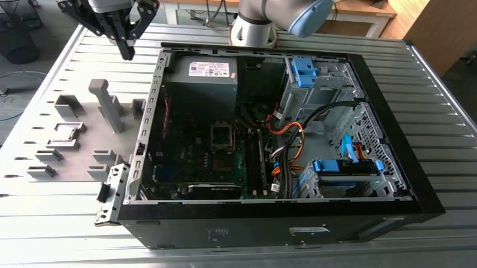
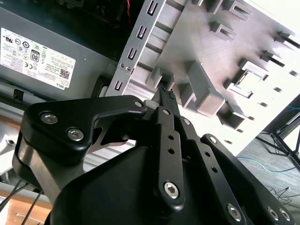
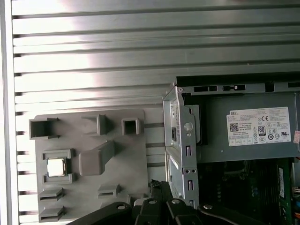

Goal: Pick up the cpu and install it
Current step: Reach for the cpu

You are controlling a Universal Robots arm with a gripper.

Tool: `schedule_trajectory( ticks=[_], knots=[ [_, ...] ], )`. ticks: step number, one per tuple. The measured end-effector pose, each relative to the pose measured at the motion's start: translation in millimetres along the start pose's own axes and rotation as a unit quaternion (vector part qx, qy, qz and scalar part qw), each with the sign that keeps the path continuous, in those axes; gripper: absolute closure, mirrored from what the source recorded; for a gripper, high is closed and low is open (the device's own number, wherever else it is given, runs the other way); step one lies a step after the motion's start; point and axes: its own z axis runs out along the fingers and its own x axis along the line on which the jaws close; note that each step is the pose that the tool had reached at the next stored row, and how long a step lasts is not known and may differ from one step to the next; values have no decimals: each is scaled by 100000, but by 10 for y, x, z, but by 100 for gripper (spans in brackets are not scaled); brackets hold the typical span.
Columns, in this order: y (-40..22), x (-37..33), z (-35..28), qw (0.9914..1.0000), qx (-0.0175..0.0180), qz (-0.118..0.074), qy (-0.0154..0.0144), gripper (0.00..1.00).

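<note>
Spotting the gripper (image 1: 128, 53) at 11 o'clock in the exterior view, hanging over the slatted table (image 1: 447, 111), just outside the 11 o'clock corner of the PC case (image 1: 261, 226). Hung from the arm (image 1: 253, 28) based at 12 o'clock.

Reading the fingers (image 2: 164, 117) as closed tip to tip in the second wrist view. Nothing between them, nothing held. Same read from the exterior view: tapering to one point, aimed down.

Placing the cpu (image 1: 63, 132) at 9 o'clock in the exterior view, well apart from the gripper, roughly at its 7 o'clock. Lying flat, silvery top up, seated in a square holder block (image 1: 66, 139) on the grey fixture plate (image 1: 82, 167). Confirmed in the first wrist view: cpu (image 3: 56, 167) framed by its holder, untouched, with the gripper (image 3: 157, 185) well apart from it and close to the case wall.

Also on the plate: a tall upright block (image 1: 108, 106) at 2 o'clock of the cpu, between it and the case, plus several smaller blocks around.

Inside the open case:
- power supply (image 1: 201, 70) at 12 o'clock
- motherboard (image 1: 201, 162) toward 6 o'clock of that
- dark socket frame (image 1: 222, 137) near the centre of the exterior view
- orange and black cables (image 1: 287, 134) at 3 o'clock of the socket frame
- blue drive brackets (image 1: 305, 72) at 1 o'clock, more at 4 o'clock
</note>
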Motion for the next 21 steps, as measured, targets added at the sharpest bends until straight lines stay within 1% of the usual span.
schedule_trajectory(
  ticks=[14,21],
  knots=[
    [-9,105,23,100000,2,-2,2,89],
    [-18,208,46,100000,-2,3,0,89]
  ],
)
